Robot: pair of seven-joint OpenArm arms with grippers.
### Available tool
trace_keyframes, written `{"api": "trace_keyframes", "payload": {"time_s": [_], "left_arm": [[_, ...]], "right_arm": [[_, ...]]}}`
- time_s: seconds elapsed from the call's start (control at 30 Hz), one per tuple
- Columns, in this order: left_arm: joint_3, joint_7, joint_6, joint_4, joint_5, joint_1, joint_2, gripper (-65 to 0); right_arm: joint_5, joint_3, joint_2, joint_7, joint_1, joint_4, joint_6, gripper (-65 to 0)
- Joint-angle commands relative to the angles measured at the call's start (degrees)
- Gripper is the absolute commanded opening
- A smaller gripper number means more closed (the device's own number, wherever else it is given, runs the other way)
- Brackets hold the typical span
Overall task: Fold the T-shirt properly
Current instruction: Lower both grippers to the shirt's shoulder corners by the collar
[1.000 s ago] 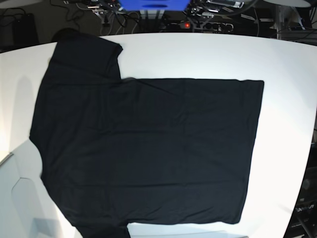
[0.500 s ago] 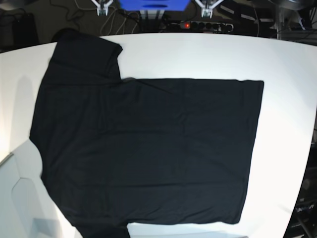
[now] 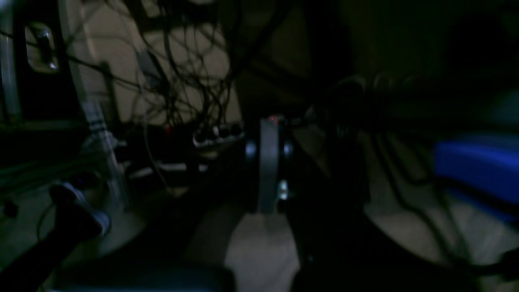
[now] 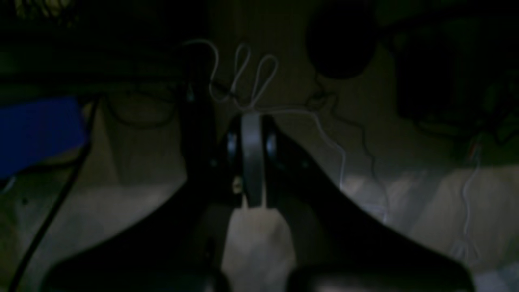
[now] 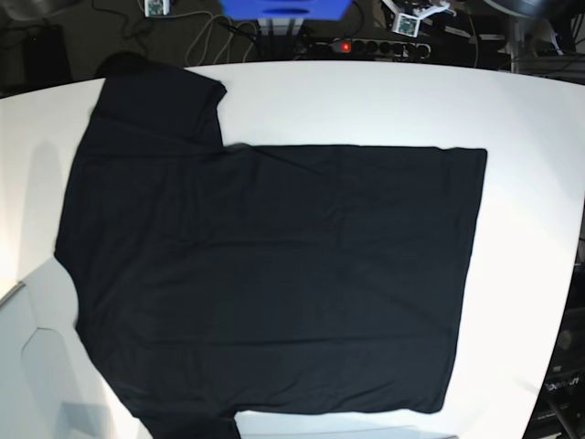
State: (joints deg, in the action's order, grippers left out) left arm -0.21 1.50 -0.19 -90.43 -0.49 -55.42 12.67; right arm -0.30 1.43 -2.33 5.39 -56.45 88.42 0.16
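Readable writing: none legible in any view; no brand, label or print shows on the cloth.
T-shirt (image 5: pixel 265 274): black, spread flat on the white surface (image 5: pixel 384 101), sleeves toward the base view's left edge, hem toward its right; well apart from both pincers.
Left pincer (image 3: pixel 268 162): jaws together, gripping nothing; points at dim floor beyond the surface.
Right pincer (image 4: pixel 251 156): jaws together, gripping nothing; also off the surface.
Beside the left pincer: power strip (image 3: pixel 217 136) with a red light, just left of the tips; tangled cables (image 3: pixel 178 73) above; blue box (image 3: pixel 478 170) to the right.
Beside the right pincer: looped white cable (image 4: pixel 247 77) above the tips; the blue box at left.
Obstructions: none over the T-shirt.
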Motion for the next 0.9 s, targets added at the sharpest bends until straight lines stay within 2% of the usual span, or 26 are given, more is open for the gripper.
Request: {"api": "trace_keyframes", "payload": {"time_s": [0.0,0.07,0.13,0.27,0.37,0.5,0.73,0.87], "left_arm": [[0.1,-1.0,-0.1,-2.4,0.0,-2.0,0.2,-64.6],[0.1,-1.0,-0.1,-5.4,0.0,-4.1,0.2,-61.1],[-0.5,-1.0,-0.1,-8.3,0.0,-5.9,0.2,-53.9],[-4.0,-1.3,-0.1,-13.5,0.0,-8.7,-0.7,-35.7],[-5.7,-1.1,-0.1,-17.6,0.0,-9.7,-1.1,-27.8],[-6.9,-1.1,-0.1,-20.7,-0.4,-9.2,-1.2,-27.5],[-11.6,-1.0,-0.1,-20.6,-13.5,-5.3,-0.5,-27.0],[-15.2,-1.0,-0.1,-20.6,-17.3,-3.0,-0.6,-27.0]], "right_arm": [[0.0,1.1,0.1,0.0,-1.8,3.6,0.1,-65.0],[0.1,1.7,0.2,3.4,-3.6,9.0,0.1,-65.0],[0.1,2.0,-0.1,5.2,-5.7,13.9,0.1,-65.0],[0.1,3.1,-1.0,5.6,-8.0,21.6,0.1,-65.0],[0.1,4.7,-1.1,5.6,-8.0,24.7,0.1,-65.0],[0.1,5.9,-1.4,5.1,-6.8,26.7,0.1,-65.0],[0.1,5.7,-1.0,5.2,-1.3,27.3,0.2,-65.0],[0.2,5.7,-0.9,5.6,2.7,27.3,0.2,-65.0]]}}
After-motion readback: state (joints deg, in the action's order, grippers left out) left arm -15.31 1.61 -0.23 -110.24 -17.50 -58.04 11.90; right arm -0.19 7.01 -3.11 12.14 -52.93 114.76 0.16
